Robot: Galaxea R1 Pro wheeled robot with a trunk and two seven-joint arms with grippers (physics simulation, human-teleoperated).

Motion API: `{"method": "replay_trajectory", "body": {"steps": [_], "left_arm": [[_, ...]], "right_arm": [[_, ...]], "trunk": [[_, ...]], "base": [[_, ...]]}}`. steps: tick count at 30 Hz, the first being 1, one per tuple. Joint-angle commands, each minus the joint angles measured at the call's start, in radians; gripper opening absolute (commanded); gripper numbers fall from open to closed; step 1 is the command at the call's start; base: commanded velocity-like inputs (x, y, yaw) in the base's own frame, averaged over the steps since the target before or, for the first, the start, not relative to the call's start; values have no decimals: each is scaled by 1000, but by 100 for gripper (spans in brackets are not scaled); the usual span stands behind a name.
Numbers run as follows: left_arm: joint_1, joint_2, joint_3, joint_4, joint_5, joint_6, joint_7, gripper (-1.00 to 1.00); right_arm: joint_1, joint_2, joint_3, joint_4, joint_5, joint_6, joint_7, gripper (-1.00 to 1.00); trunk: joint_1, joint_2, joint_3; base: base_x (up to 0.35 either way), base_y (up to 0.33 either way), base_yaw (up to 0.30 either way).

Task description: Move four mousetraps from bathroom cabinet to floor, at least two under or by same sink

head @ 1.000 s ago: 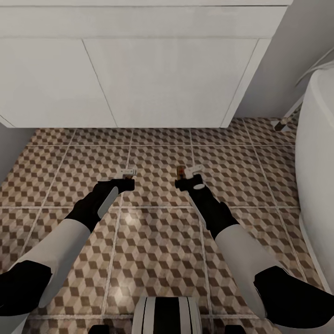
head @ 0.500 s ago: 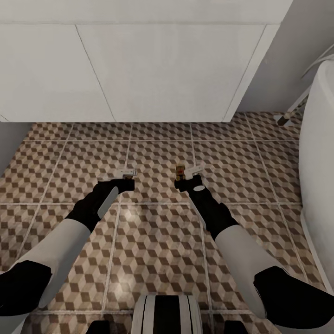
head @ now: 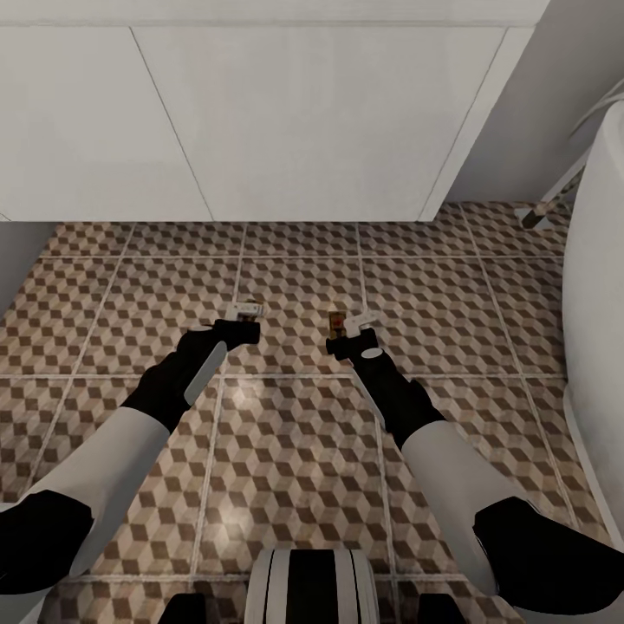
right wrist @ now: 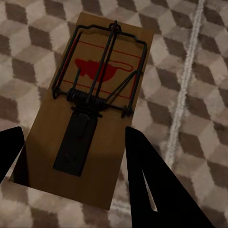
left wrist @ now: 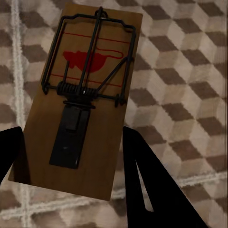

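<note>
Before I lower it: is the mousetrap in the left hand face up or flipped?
Face up. In the left wrist view the mousetrap shows its wire spring, dark metal plate and red mouse print, held between the left hand's fingers.

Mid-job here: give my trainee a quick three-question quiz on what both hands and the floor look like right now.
1. True or false: each hand is shut on a mousetrap.
2. What stands at the far end of the bathroom floor, ahead of both arms? A) a wooden chest B) a white vanity C) a toilet
3. Fill in: the picture printed on the mousetrap is coloured ____.

Key
1. True. The left hand grips the left mousetrap by its near end, and the right hand grips the right mousetrap likewise; both are carried above the tiles.
2. B, the white vanity.
3. Red.
</note>
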Motion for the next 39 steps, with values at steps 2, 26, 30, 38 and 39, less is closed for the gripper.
{"method": "replay_trajectory", "body": {"steps": [2,26,30,38,39], "left_arm": [[-1,2,-6,-6,7,4,10,-100],[1,12,-17,59,7,-19,8,-100],[1,12,-18,58,7,-19,7,-100],[1,12,-19,37,7,-19,8,-100],[1,12,-19,36,7,-18,8,-100]], "right_arm": [[0,0,2,-1,6,6,-1,-100],[0,0,2,0,6,7,7,-100],[0,0,3,0,6,7,8,-100],[0,0,3,0,6,7,9,-100],[0,0,3,0,6,7,9,-100]], "trunk": [[0,0,-1],[7,-4,-76],[9,-5,-98],[12,-6,-134],[12,-6,-135]], "base": [[0,0,0],[0,0,0],[0,0,0],[0,0,0],[0,0,0]]}}
